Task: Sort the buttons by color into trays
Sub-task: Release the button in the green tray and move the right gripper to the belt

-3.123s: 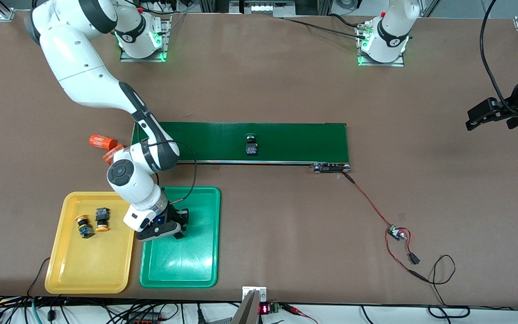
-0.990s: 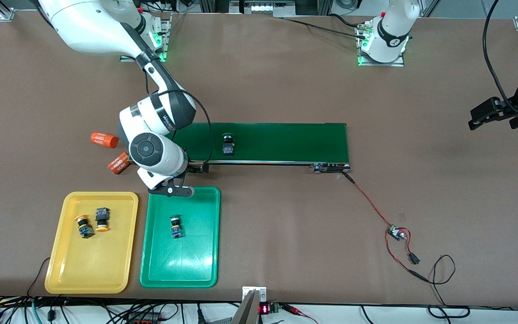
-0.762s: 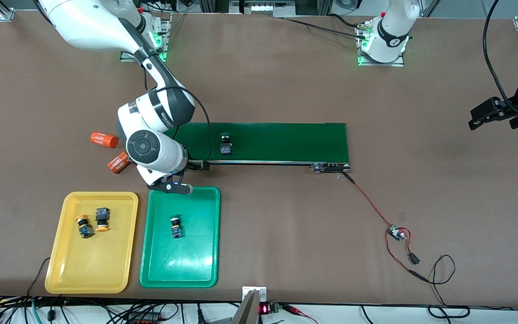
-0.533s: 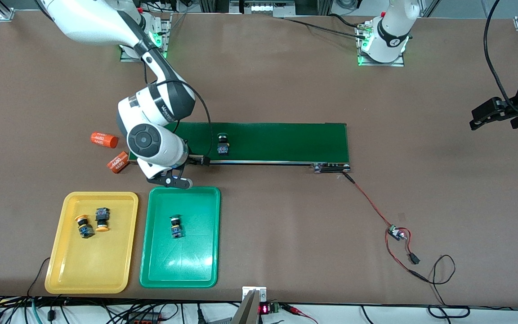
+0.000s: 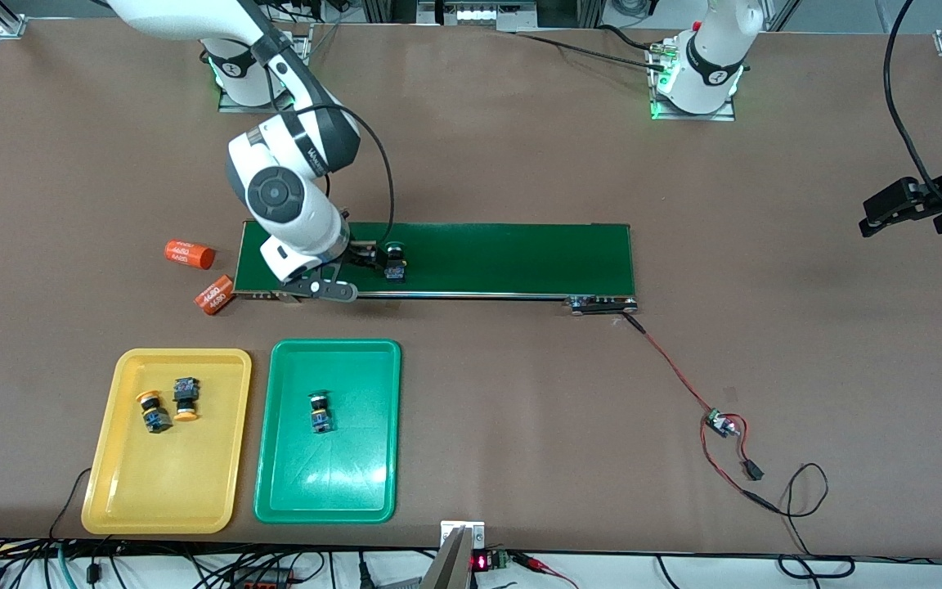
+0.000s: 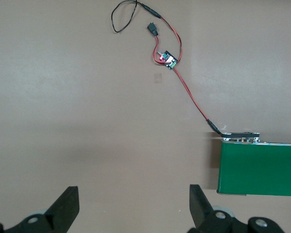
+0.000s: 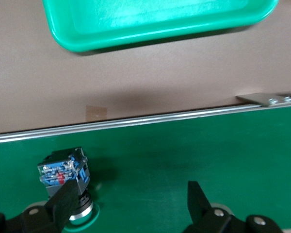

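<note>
The right gripper, jaws wide and empty, is hovering over the belt beside the last button, needing to straddle and pinch it.

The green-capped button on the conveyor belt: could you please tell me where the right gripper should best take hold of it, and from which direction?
Probably from straight above, closing on the flat sides of the button's blocky dark body rather than its round cap. It lies on its side on the conveyor belt, cap pointing away from the green tray. The open right gripper hangs over the belt beside it.
</note>
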### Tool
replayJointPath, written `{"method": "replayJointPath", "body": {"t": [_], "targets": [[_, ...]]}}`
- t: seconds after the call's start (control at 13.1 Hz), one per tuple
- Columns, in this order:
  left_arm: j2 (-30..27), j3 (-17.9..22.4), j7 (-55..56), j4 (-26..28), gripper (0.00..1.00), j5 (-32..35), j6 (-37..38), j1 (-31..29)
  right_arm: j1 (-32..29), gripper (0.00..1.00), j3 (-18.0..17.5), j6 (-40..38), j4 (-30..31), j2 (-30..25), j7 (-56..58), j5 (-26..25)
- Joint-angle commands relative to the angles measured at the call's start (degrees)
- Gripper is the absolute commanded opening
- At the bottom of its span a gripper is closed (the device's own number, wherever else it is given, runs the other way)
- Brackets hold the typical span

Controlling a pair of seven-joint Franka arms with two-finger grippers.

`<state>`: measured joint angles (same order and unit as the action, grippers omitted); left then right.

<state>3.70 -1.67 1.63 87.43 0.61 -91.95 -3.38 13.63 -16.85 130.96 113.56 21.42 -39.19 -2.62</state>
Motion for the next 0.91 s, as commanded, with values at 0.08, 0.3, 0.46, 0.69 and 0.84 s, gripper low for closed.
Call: {"method": "replayJointPath", "body": {"t": [0.08, 0.3, 0.46, 0.69, 0.84], "targets": [[-0.45, 0.00, -1.63, 0.20, 1.00, -1.49, -0.51, -0.58, 0.95, 1.00, -0.64, 8.35, 6.84, -2.62, -0.54, 0.68], [-0.45, 0.00, -1.71, 0.20, 1.00, -1.49, -1.13, -0.58, 1.39, 1.00, -0.64, 8.26, 6.93, -2.97, -0.54, 0.42], [-0.36, 0.00, -1.72, 0.20, 1.00, -1.48, -1.21, -0.58, 1.39, 1.00, -0.64, 8.26, 7.11, -2.97, -0.36, 0.33], [-0.36, 0.08, -1.72, 0.20, 1.00, -1.48, -1.92, -0.66, 1.39, 1.00, -0.64, 8.35, 7.37, -2.79, 0.08, 0.07], [-0.27, 0.00, -1.80, 0.20, 1.00, -1.48, -1.92, -1.02, 1.31, 1.00, -0.64, 9.05, 8.25, -2.44, 0.43, -0.28]]}}
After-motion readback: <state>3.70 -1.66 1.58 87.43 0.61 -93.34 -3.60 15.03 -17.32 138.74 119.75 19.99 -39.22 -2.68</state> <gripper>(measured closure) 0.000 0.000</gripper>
